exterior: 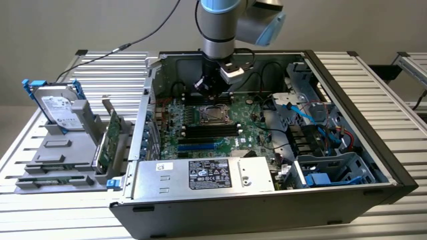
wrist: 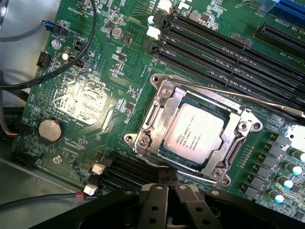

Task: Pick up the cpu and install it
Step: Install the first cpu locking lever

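Premises: robotics lab or test workshop. Evidence: a slatted aluminium bench (exterior: 373, 75) carries an opened computer tower (exterior: 267, 210). An industrial robot arm (exterior: 217, 30) stands over it at twelve o'clock. A grey parts fixture (exterior: 60, 150) holding a hard drive (exterior: 59, 107) sits at nine o'clock.

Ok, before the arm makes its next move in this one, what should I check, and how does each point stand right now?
1. The cpu lies inside the socket frame: ok.
2. The cpu sits flat and square to the frame, no corner riding up: ok, as far as the wrist view shows.
3. The gripper is shut with nothing between its fingers: ok.
4. The gripper is apart from the cpu, beside the socket rather than over the chip: ok.
5. The socket lever is latched down: cannot tell.
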Action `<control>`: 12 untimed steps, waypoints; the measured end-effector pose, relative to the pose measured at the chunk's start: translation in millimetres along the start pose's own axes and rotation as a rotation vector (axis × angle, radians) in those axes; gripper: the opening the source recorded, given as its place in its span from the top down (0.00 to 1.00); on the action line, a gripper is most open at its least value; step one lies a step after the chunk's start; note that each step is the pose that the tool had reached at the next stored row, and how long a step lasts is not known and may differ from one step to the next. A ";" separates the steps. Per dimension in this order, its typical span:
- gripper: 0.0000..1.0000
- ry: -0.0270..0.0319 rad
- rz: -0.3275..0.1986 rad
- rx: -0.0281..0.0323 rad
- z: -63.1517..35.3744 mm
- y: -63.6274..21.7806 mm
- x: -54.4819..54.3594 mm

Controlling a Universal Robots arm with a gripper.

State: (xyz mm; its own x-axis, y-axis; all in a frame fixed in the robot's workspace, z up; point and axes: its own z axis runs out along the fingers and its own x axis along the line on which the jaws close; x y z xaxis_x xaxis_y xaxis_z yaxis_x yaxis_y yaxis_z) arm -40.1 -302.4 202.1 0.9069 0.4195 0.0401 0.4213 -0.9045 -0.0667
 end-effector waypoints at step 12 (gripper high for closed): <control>0.89 0.0006 0.000 0.0004 0.1 0.2 2.5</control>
State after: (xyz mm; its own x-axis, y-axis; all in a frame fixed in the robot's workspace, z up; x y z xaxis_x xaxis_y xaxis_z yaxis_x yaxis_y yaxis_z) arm -37.8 -301.5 202.1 0.9068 0.4195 0.0407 0.4214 -0.9044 -0.0671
